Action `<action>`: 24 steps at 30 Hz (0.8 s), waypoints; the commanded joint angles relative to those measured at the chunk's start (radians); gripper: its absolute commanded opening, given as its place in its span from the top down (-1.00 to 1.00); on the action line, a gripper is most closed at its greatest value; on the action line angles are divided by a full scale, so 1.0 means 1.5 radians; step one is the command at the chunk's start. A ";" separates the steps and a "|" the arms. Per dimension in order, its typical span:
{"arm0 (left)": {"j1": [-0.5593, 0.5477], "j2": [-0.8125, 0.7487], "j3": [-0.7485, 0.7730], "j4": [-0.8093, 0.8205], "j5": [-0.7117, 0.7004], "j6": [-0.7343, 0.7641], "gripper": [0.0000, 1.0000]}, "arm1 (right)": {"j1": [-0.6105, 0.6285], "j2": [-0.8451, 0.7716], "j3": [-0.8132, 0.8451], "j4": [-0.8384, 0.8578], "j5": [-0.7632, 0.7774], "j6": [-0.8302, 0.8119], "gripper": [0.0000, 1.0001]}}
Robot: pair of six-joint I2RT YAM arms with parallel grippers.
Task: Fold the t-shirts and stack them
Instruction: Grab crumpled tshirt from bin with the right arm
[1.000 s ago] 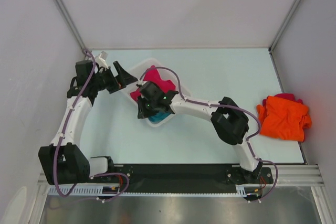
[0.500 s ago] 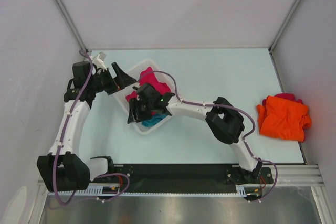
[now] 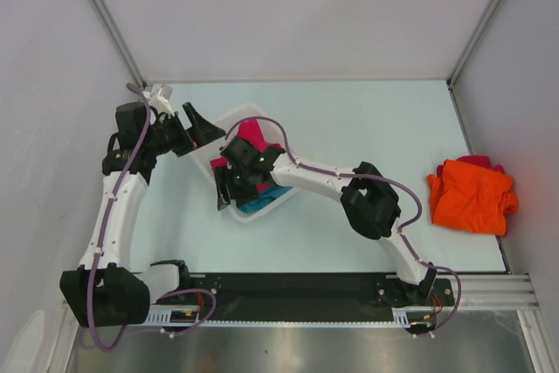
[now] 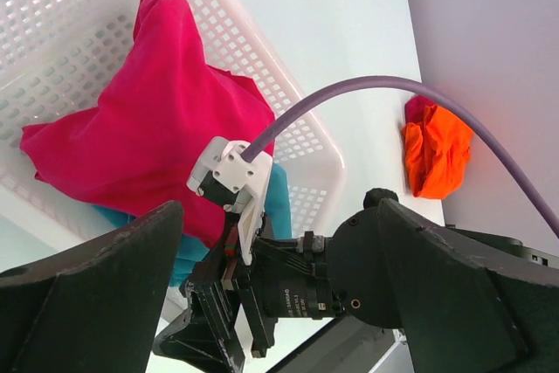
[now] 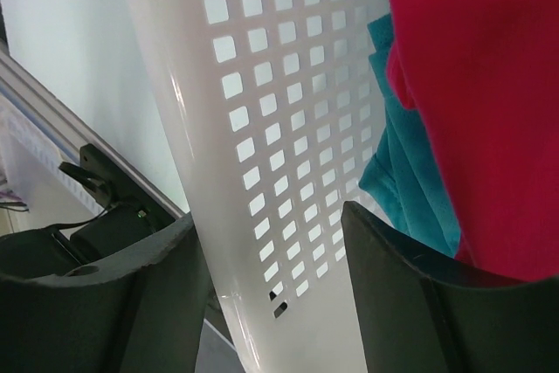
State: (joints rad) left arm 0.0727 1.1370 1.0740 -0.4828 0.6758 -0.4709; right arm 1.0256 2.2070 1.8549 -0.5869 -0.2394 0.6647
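Four t-shirts wait on the pale table [image 3: 367, 128]. The crimson-pink t-shirt [image 3: 253, 137] is heaped over the teal t-shirt [image 3: 262, 201] inside a white mesh basket [image 3: 234, 116], and the orange t-shirt [image 3: 472, 196] lies crumpled on another crimson one well apart at the right edge.

The right gripper [image 5: 271, 216] hangs at the basket's near-left wall with its jaws parted and nothing between them but that perforated wall; the pink cloth is just to one side. The left gripper [image 3: 203, 124] hovers beside the basket's far-left corner, spread wide and empty.

The step in hand looks to be drawing the next shirt out of the basket. To do it well, the right gripper should shift inward so that both fingers come down on pink cloth alone, clear of the mesh. It should pinch a high fold and lift straight up until the hem clears the rim. The light basket may ride up with the cloth, so the left gripper is well placed to steady its rim. The teal shirt could also snag and trail out underneath.
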 commanded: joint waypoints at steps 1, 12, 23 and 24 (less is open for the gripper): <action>0.007 -0.029 0.037 -0.003 -0.003 -0.001 -0.98 | -0.003 -0.028 0.037 -0.075 0.036 -0.020 -0.27; 0.013 -0.037 0.050 -0.005 -0.010 -0.006 -0.98 | -0.047 -0.121 0.054 -0.128 0.093 -0.038 -0.28; 0.021 -0.020 0.031 0.033 0.001 -0.019 -0.98 | -0.101 -0.131 0.060 -0.181 0.127 -0.072 -0.29; 0.023 -0.019 0.024 0.035 0.003 -0.017 -0.98 | -0.115 -0.128 0.061 -0.189 0.132 -0.077 -0.29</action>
State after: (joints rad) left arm 0.0895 1.1072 1.1057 -0.4774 0.6624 -0.4896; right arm 0.9054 2.0331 1.9263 -0.8127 -0.0860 0.5919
